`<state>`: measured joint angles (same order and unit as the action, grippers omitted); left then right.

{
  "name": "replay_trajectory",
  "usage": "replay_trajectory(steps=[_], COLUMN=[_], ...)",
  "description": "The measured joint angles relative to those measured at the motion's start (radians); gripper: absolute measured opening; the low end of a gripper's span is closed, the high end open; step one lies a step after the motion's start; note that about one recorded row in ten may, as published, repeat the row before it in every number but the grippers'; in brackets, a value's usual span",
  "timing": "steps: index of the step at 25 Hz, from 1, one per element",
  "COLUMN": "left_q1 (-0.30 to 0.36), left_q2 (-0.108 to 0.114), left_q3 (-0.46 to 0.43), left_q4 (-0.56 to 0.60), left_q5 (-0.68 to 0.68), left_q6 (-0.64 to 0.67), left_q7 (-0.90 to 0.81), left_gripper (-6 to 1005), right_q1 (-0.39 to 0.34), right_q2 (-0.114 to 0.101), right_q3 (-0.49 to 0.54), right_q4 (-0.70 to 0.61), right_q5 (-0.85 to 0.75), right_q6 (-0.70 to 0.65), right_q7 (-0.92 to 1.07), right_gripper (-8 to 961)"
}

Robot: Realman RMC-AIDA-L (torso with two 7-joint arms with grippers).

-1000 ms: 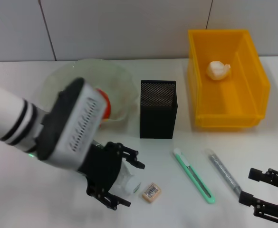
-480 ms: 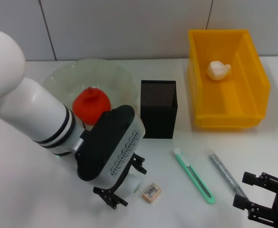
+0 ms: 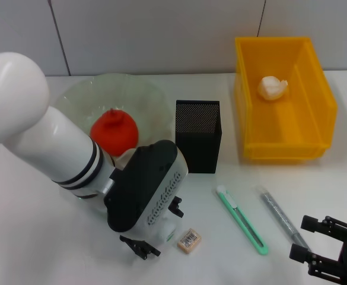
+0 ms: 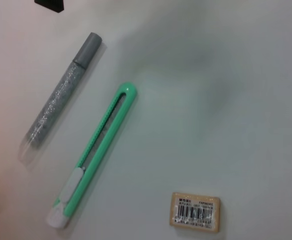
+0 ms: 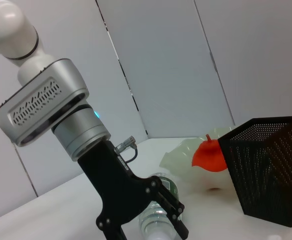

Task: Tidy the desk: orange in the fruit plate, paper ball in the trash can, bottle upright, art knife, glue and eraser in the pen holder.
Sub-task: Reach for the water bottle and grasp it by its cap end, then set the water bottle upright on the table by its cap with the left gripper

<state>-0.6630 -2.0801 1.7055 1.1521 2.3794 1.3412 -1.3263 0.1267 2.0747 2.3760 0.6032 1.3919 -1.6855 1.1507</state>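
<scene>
A clear bottle [image 3: 166,230] lies on its side on the white desk, seen closer in the right wrist view as the bottle [image 5: 158,222]. My left gripper [image 3: 159,228] is low over it, open, one finger on each side; the same left gripper [image 5: 146,227] shows in the right wrist view. The orange [image 3: 114,130] sits in the glass fruit plate [image 3: 78,98]. A paper ball [image 3: 272,87] lies in the yellow trash can [image 3: 327,101]. The eraser [image 3: 189,240], green art knife [image 3: 241,219] and grey glue [image 3: 280,217] lie in front of the black mesh pen holder [image 3: 198,136]. My right gripper [image 3: 330,252] rests open at the front right.
The left wrist view looks down on the glue [image 4: 61,105], art knife [image 4: 98,155] and eraser [image 4: 194,212] on bare desk. A grey panelled wall stands behind the desk. My left arm's bulk covers the desk's front left.
My left arm swung round and came down over the lying bottle, uncovering the orange in the plate. The right gripper shifted slightly sideways at the front right.
</scene>
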Motion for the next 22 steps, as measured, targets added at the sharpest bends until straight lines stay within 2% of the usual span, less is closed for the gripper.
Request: replay_trajectory(steps=[10,15,18,22], left_q1=[-0.015,-0.015,-0.009,-0.004], left_q2=[0.0,0.0,0.0,0.003], left_q3=[0.068,0.065,0.049,-0.037], left_q4=[0.004,0.044,0.074,0.129], left_q5=[0.049,0.049,0.039,-0.015], left_q6=[-0.037,-0.001,0.038,0.153], left_q7=[-0.057,-0.086,-0.093,-0.097], left_gripper=[752,507,475,433], right_q1=[0.001,0.004,0.004,0.007], right_q2=[-0.001,-0.003,-0.004,-0.004], right_q3=[0.004,0.003,0.002,0.002], right_q4=[-0.016,-0.02,-0.02,-0.02], right_q5=[0.0,0.001,0.001,0.001], right_q6=[0.01,0.01,0.011,0.012], right_q7=[0.0,0.0,0.0,-0.002], right_gripper=[735,735,735,734])
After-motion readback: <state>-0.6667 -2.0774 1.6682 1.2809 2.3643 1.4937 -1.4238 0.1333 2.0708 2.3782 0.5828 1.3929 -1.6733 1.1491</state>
